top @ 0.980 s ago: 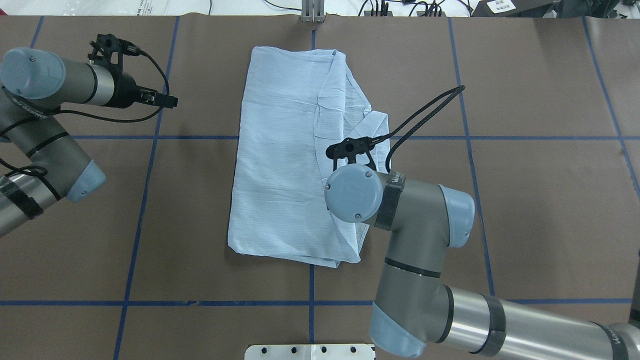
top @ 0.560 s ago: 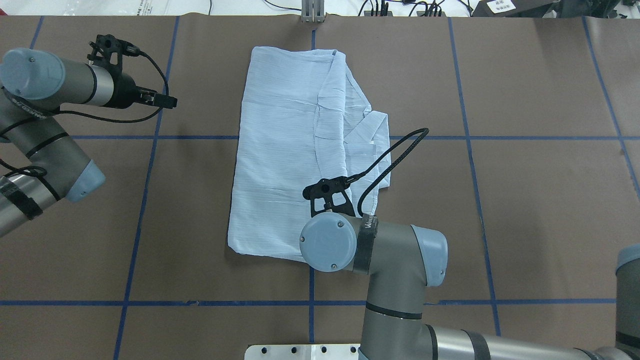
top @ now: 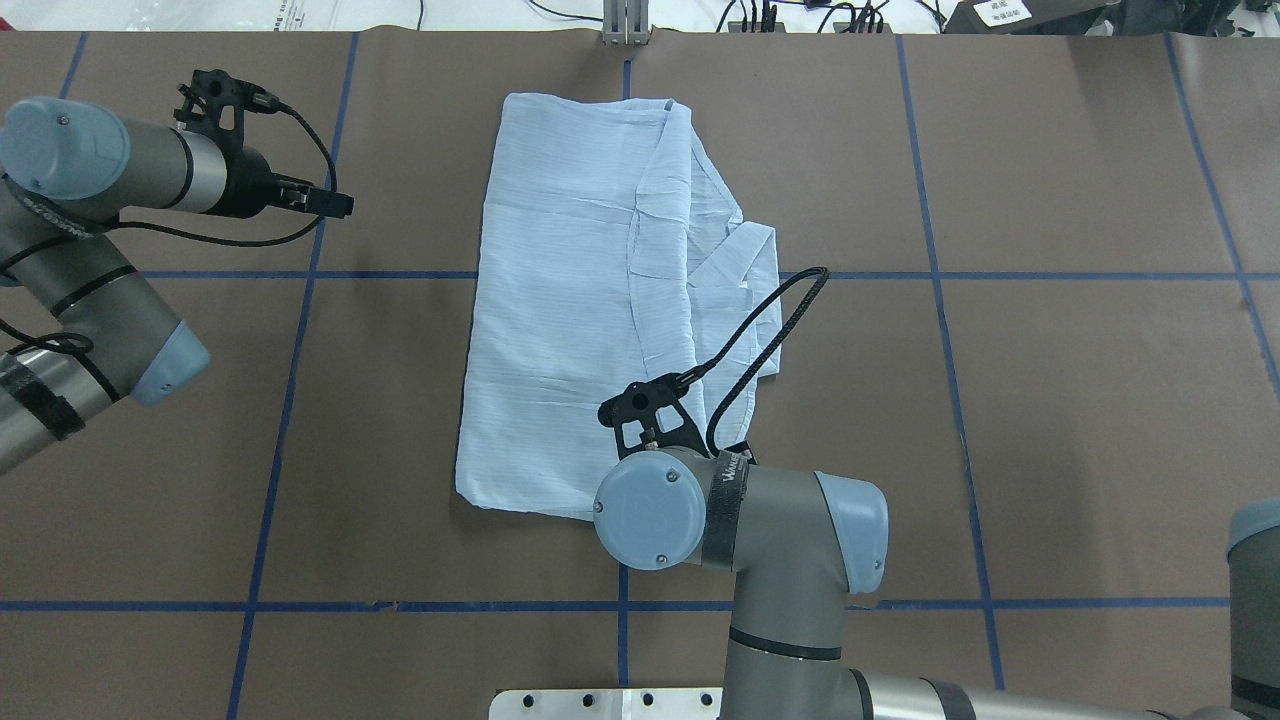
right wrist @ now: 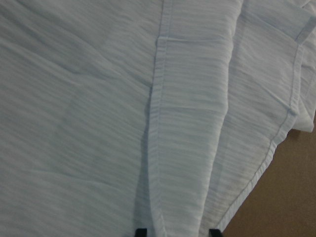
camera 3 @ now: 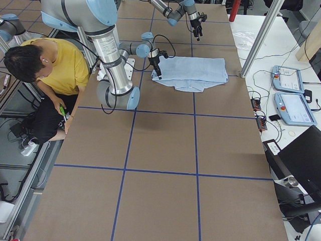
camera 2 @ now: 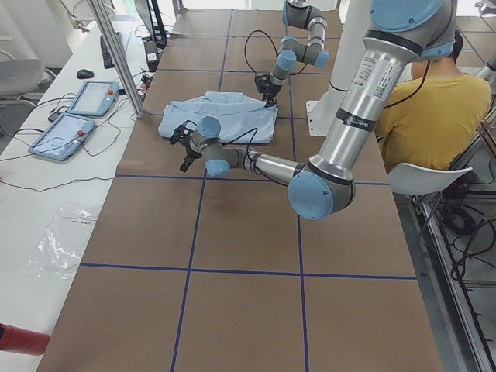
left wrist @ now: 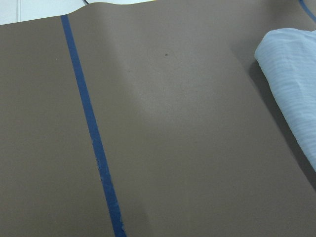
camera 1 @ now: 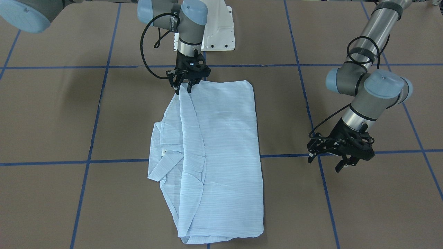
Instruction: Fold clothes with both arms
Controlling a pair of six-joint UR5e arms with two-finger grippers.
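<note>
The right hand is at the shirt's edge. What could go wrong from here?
1. The right arm's black two-finger hand is closing over overlapping hems of the thin light-blue shirt; it may pinch the wrong number of layers.
2. Its looped black cable hangs over the cloth and might snag it.
3. The left hand is off the shirt, so a one-handed lift could skew the fold.
</note>
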